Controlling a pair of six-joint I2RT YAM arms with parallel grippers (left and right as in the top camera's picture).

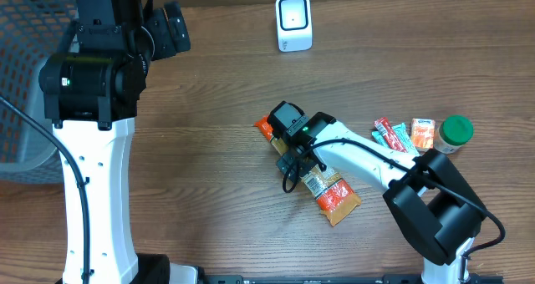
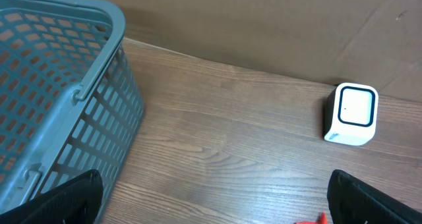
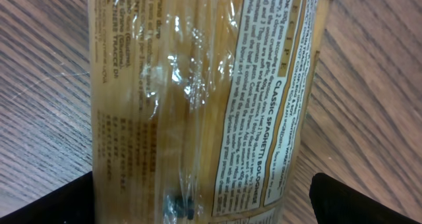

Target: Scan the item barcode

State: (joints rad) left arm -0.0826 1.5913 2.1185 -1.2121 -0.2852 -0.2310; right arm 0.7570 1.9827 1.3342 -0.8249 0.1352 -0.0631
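Both jaws wide; right hand (image 1: 294, 160) low over spaghetti packet (image 1: 332, 190).

The wood-grain table (image 1: 217, 83) is carrying a blue mesh basket (image 1: 25, 67) at its left end. A white barcode scanner (image 1: 293, 22) is standing near the back, and a spaghetti packet (image 1: 334, 192) is lying mid-table. To the right, what look like snack sachets (image 1: 391, 135) are lying beside a green-capped bottle (image 1: 456, 132).

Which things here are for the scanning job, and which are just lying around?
For the job:
spaghetti packet
white scanner

Just lying about:
blue basket
green-lidded bottle
red snack packet
orange packet
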